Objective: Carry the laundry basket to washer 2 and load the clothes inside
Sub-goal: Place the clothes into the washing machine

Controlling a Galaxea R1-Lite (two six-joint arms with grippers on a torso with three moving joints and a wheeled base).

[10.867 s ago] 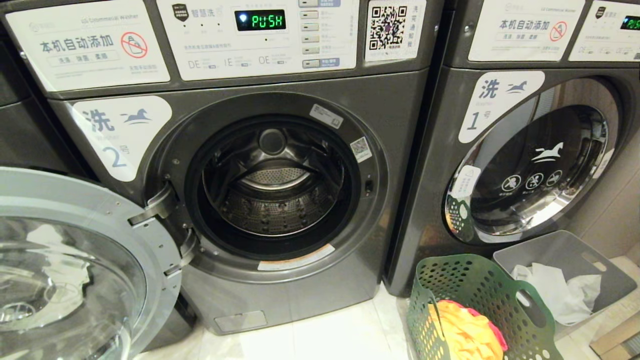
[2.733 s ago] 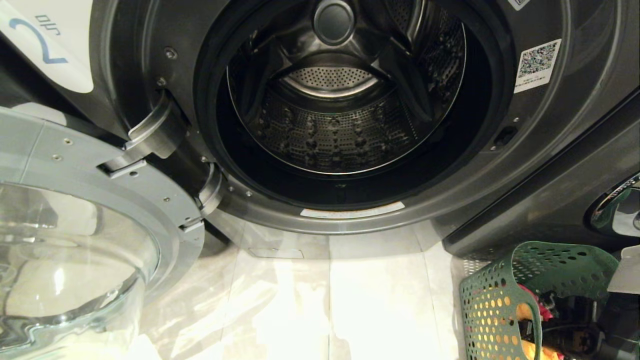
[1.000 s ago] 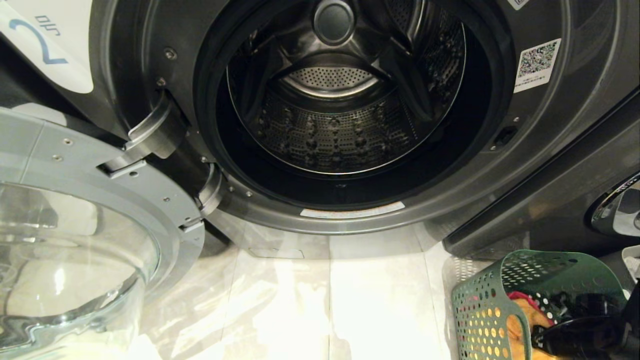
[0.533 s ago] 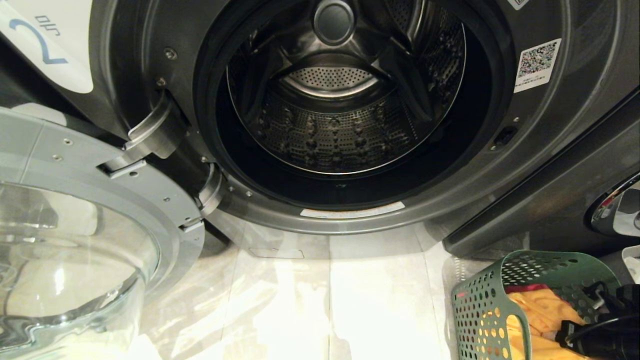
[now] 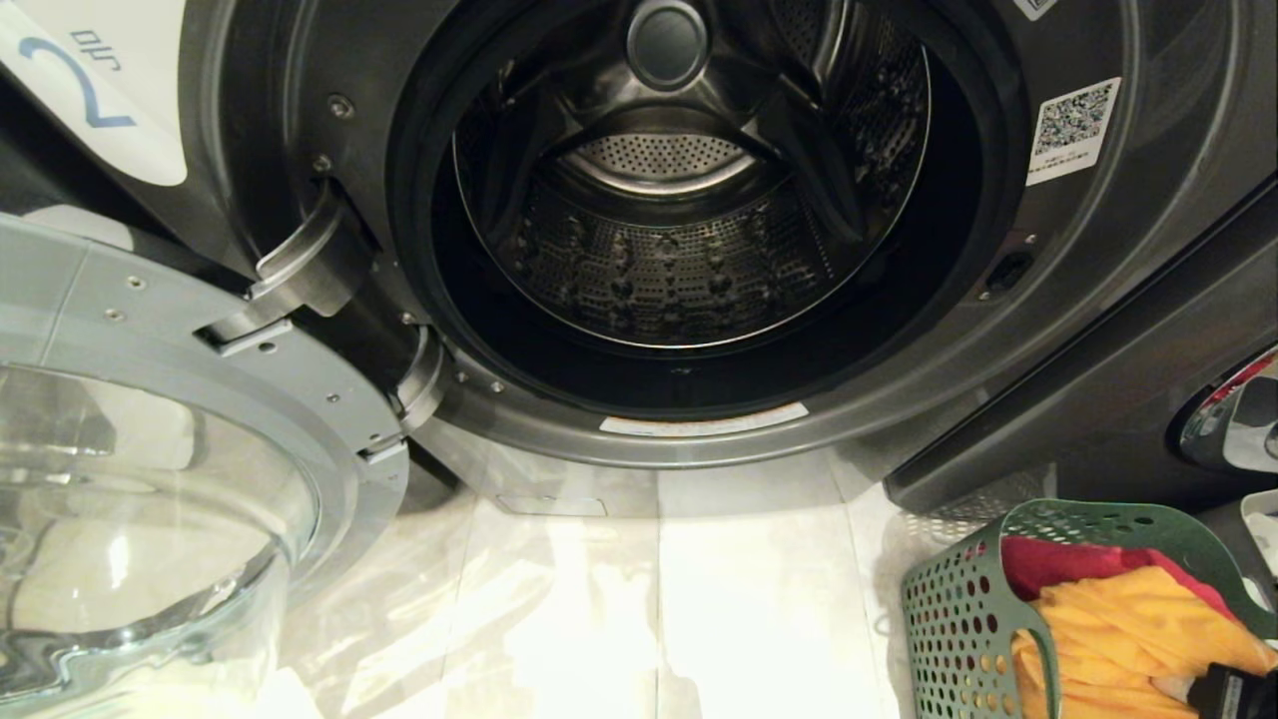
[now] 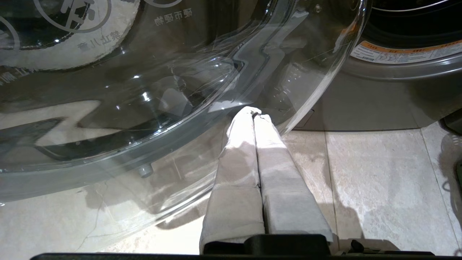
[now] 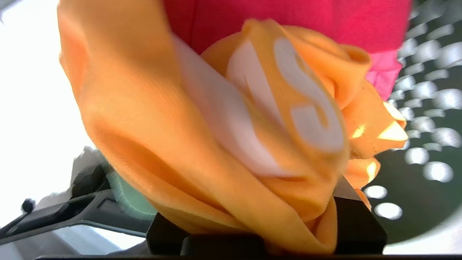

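Washer 2 (image 5: 80, 90) stands with its glass door (image 5: 150, 479) swung open to the left and its steel drum (image 5: 669, 260) bare. On the floor at the lower right is the green laundry basket (image 5: 958, 619). A yellow garment (image 5: 1128, 619) is bunched up above its rim, over a pink-red one (image 5: 1058, 564). My right gripper (image 5: 1233, 691) shows only as a dark edge at the corner. In the right wrist view the yellow garment (image 7: 223, 144) fills its jaws and hides the fingers. My left gripper (image 6: 254, 112) is shut and empty, low beside the door glass.
The chrome door rim of the neighbouring washer (image 5: 1233, 419) shows at the far right, behind the basket. Pale floor tiles (image 5: 649, 619) lie between the open door and the basket. The open door (image 6: 144, 108) stands behind the left gripper.
The right gripper has drawn back from inside the basket toward the picture's corner. The yellow garment has come up with it and now stands above the rim, with more of the pink-red one showing.
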